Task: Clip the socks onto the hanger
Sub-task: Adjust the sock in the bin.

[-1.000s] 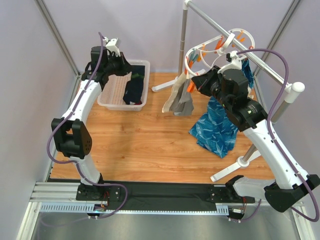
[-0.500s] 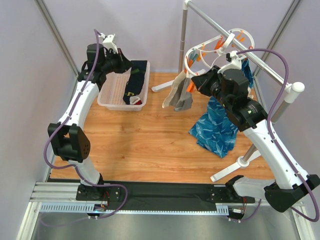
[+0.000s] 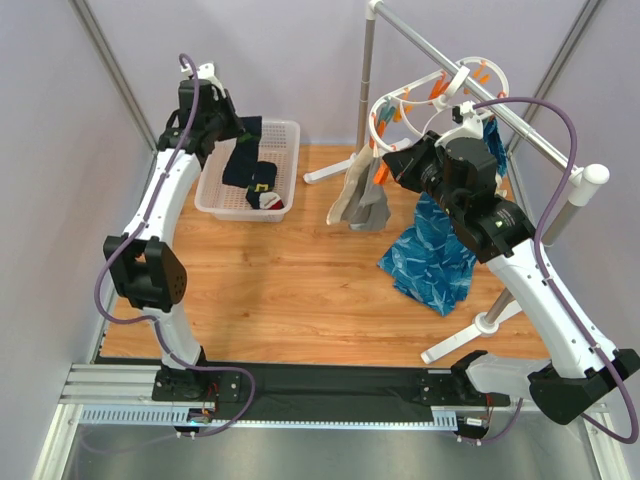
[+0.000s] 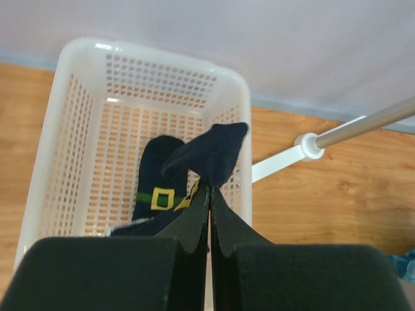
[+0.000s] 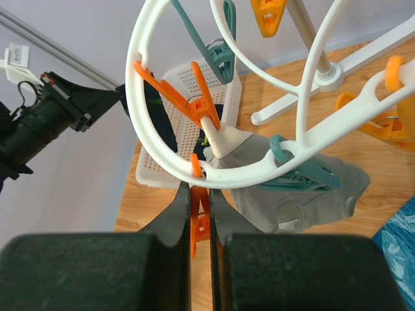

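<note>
Dark navy fabric sock [image 4: 217, 149], pinched in the left gripper [image 4: 209, 194] over the white plastic mesh basket [image 4: 162, 55], is unclipped; 1 more lies inside. Right gripper [image 5: 200, 194] squeezes an orange plastic peg [image 5: 198, 223] on the white ringed plastic hanger [image 5: 240, 175].

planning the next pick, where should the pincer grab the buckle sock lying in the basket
Probably the rounded far end of the buckle sock, from straight above: it lies flat in the white basket, with that end bare and clear of the walls.
</note>
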Controlling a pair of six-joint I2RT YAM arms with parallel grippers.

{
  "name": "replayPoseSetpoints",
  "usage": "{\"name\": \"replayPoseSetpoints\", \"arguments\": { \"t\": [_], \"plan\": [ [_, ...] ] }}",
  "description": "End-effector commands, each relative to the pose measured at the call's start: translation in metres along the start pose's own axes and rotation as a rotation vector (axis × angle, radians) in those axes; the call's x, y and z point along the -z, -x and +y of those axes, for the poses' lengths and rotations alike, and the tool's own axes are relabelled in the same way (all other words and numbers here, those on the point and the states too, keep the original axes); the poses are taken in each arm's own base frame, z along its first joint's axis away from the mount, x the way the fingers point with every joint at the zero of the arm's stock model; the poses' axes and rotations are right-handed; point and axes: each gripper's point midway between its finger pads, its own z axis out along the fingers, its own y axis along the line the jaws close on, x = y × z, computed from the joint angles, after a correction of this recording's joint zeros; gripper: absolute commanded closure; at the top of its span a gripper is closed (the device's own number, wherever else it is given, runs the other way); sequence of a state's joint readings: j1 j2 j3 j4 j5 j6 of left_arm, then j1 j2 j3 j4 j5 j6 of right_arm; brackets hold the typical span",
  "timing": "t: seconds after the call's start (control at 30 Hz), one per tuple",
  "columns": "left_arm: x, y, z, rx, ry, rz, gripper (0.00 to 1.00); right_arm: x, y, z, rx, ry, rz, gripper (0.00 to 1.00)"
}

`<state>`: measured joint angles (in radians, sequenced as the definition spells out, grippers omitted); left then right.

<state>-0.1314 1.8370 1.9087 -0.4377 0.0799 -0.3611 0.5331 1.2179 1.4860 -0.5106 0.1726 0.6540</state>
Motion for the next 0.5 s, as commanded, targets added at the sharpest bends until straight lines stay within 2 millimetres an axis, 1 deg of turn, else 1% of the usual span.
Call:
{"name": "replayPoseSetpoints", "arguments": {
  "t": [0.0,0.03,0.07,0.1,0.13,0.17,0.2,0.23,0.27,0.33,0.37,0.4,0.43,0.47],
  "plan": [
    [-0.007,-0.012,0.020,0.197,0.138,-0.004,1.00,-0.002,-0.031,0.000,0.028,0.023,0.122,1.00],
    [-0.014,-0.024,0.022,0.231,0.143,0.010,1.00,-0.003,-0.031,-0.001,0.028,0.020,0.121,1.00],
    [-0.018,-0.026,0.017,0.289,0.125,0.010,1.00,-0.003,-0.032,-0.002,0.026,0.019,0.122,1.00],
    [-0.028,-0.035,0.018,0.316,0.121,0.029,1.00,-0.003,-0.031,-0.001,0.024,0.020,0.120,1.00],
    [-0.033,-0.029,0.013,0.339,0.102,0.014,1.00,-0.003,-0.033,-0.002,0.023,0.021,0.122,1.00],
    [-0.038,-0.031,0.003,0.380,0.058,0.038,1.00,-0.004,-0.033,-0.003,0.023,0.017,0.122,1.00],
    [-0.048,-0.039,0.003,0.397,0.060,0.059,1.00,-0.005,-0.034,-0.004,0.024,0.013,0.126,1.00],
    [-0.050,-0.034,-0.001,0.405,0.060,0.054,1.00,-0.004,-0.034,-0.004,0.024,0.013,0.124,1.00],
    [-0.054,-0.035,0.002,0.429,0.094,0.043,1.00,-0.005,-0.035,-0.005,0.024,0.008,0.126,1.00],
    [-0.061,-0.045,0.016,0.455,0.169,0.042,1.00,-0.004,-0.035,-0.005,0.022,0.009,0.124,1.00],
    [-0.064,-0.047,0.030,0.479,0.232,0.016,1.00,-0.004,-0.035,-0.005,0.019,0.011,0.124,1.00],
    [-0.069,-0.056,0.042,0.493,0.274,0.022,0.95,-0.004,-0.035,-0.004,0.017,0.014,0.125,1.00],
    [-0.071,-0.066,0.052,0.504,0.313,0.037,0.85,-0.004,-0.034,-0.003,0.016,0.017,0.124,1.00],
    [-0.071,-0.069,0.069,0.513,0.378,0.022,0.77,-0.004,-0.036,-0.003,0.013,0.019,0.128,1.00]
  ]
}}
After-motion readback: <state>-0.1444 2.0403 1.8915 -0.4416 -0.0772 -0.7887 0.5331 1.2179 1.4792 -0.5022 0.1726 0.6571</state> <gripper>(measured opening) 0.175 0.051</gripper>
